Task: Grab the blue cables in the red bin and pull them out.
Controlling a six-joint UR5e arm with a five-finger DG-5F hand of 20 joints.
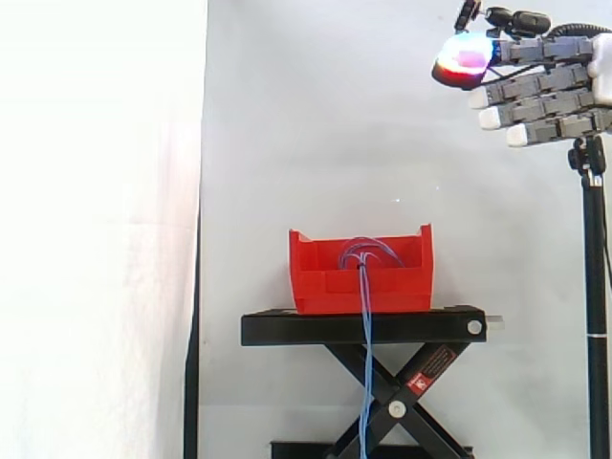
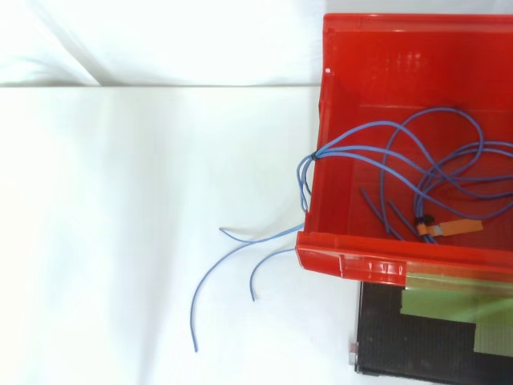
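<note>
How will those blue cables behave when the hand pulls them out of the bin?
Probably floppy: the blue cables loop loosely in the red bin and droop over its edge. Likely light, being thin. They may snag where they bunch at the wall.

Lighting's bright and pretty even, the white curtain [image 1: 96, 239] blows out on the left, and shadows are barely there.

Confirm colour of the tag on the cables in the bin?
Orange tag, on the blue cables in the red bin; top view shows it best.
</note>
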